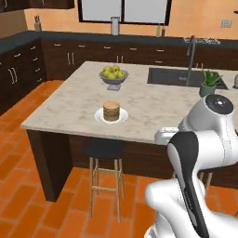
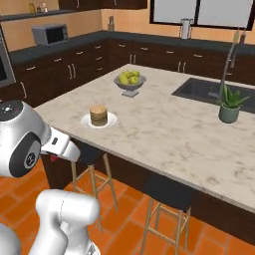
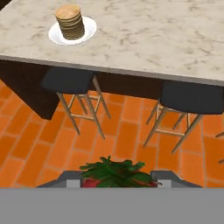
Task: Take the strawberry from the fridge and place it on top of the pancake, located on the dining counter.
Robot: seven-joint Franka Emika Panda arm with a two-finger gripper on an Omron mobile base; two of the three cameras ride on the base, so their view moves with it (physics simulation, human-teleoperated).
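The strawberry (image 3: 114,173), red with green leaves, sits between my gripper's (image 3: 117,180) fingertips, and the gripper is shut on it. I hold it over the orange tile floor, in front of the dining counter (image 3: 153,35) and below its edge. The pancake (image 3: 70,22) is a tan stack on a small white plate (image 3: 54,36) near the counter's front edge, up and left of the gripper. It also shows in the base views, pancake (image 1: 111,111) and pancake (image 2: 98,115), on the beige dining counter (image 1: 69,102) (image 2: 164,129). The fridge is out of view.
Two black-seated stools (image 3: 70,81) (image 3: 192,97) stand under the counter edge between me and the top. A bowl of yellow-green fruit (image 1: 114,74) (image 2: 130,79) sits behind the pancake. The dark sink (image 1: 181,76) and a potted plant (image 2: 230,107) are to the right.
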